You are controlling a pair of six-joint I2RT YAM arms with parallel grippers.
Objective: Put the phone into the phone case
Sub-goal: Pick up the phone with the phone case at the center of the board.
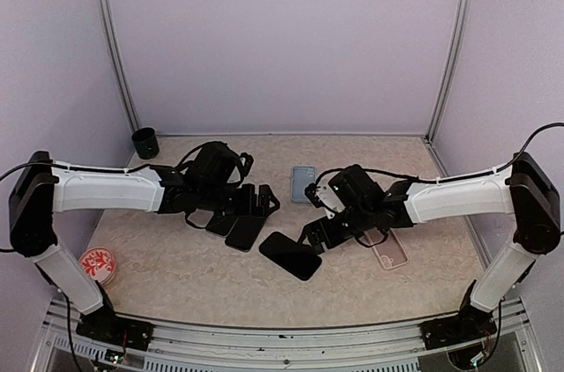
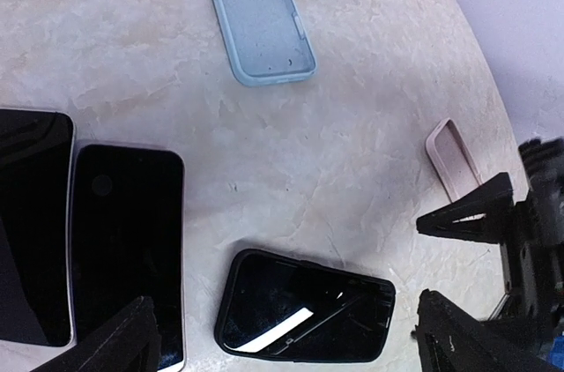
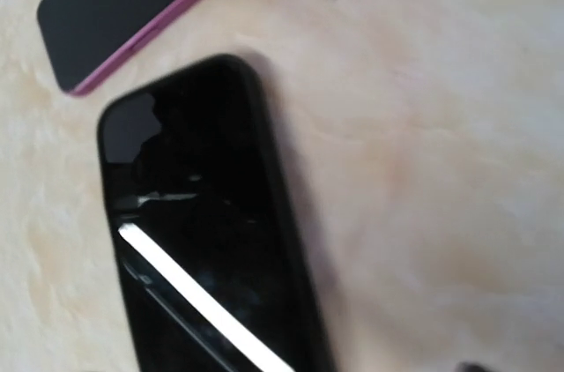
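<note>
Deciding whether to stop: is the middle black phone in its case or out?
In: the black case forms a raised rim around the phone on all visible sides. Full seating: cannot tell.

We found the right wrist view blurred all over. The black-cased phone ran off its bottom edge and the purple-edged phone off the top. That arm's jaws barely showed, just one dark tip in the bottom corner. In the left wrist view the silver-edged phone was cut by the left edge, and the dark phone beside it by the bottom. From the top, the pink case lay partly under the right arm. The red disc had a print too small to read.
</note>
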